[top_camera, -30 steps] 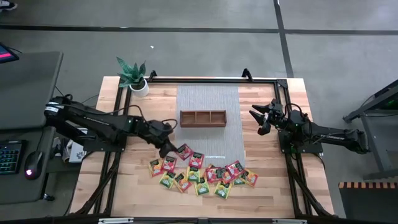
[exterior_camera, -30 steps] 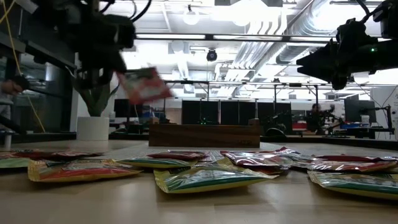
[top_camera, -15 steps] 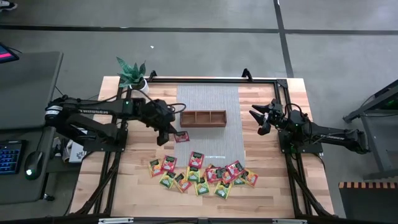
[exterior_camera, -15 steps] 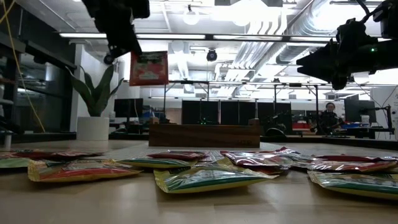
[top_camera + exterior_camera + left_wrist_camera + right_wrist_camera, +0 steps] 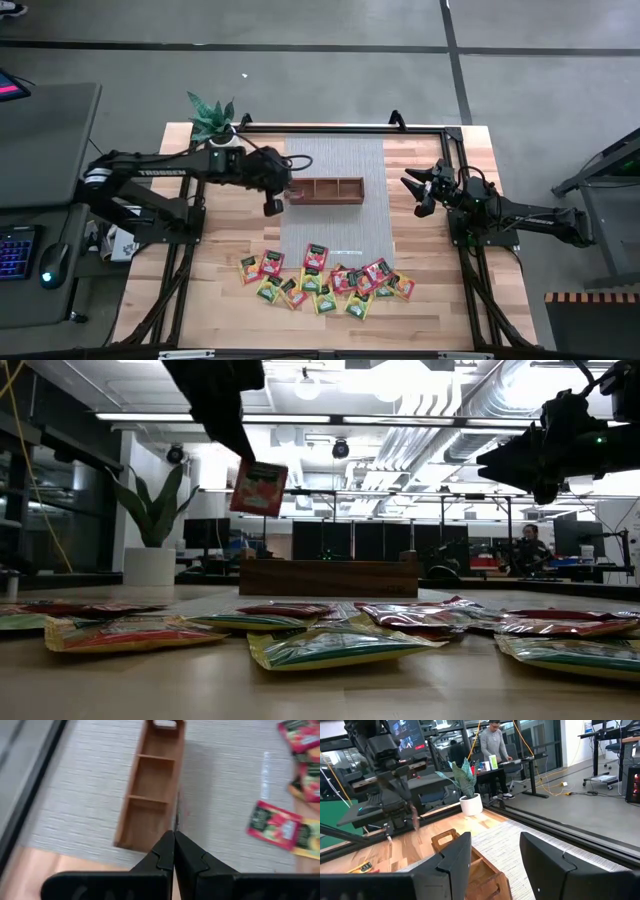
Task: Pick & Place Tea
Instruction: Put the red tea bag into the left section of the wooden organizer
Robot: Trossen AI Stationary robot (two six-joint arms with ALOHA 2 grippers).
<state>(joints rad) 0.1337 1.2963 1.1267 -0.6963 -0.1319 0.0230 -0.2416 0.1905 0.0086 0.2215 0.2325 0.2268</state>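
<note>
A: How far is the work, in your opinion?

B: Near the beginning, I think. The wooden tray (image 5: 326, 190) stands on the grey mat (image 5: 335, 160), and in the left wrist view its three compartments (image 5: 150, 785) look all empty. The tea packets (image 5: 325, 280) lie in a loose pile on the bare wood at the front part of the table (image 5: 440, 300), some overlapping. So almost all of them are left to move.

A: And the one which is being moved?

B: The left gripper (image 5: 274, 205) is closed on one red packet (image 5: 258, 487). In the low view it hangs in the air, tilted, above the left end of the tray and not touching it. In the left wrist view I see this packet only from its edge, as a thin line between the shut fingers (image 5: 165, 855), just over the nearest compartment (I cannot tell exactly over which part of it).

A: What about the other arm?

B: The right gripper (image 5: 421, 190) waits at the right side of the table, well apart from the tray, with its fingers (image 5: 452, 865) spread and nothing between them.

A: How do the packets look?

B: Small, flat and square, in red, yellow and green with printed labels. They seem light and a little puffy, so I judge a release from low height will be enough.
</note>
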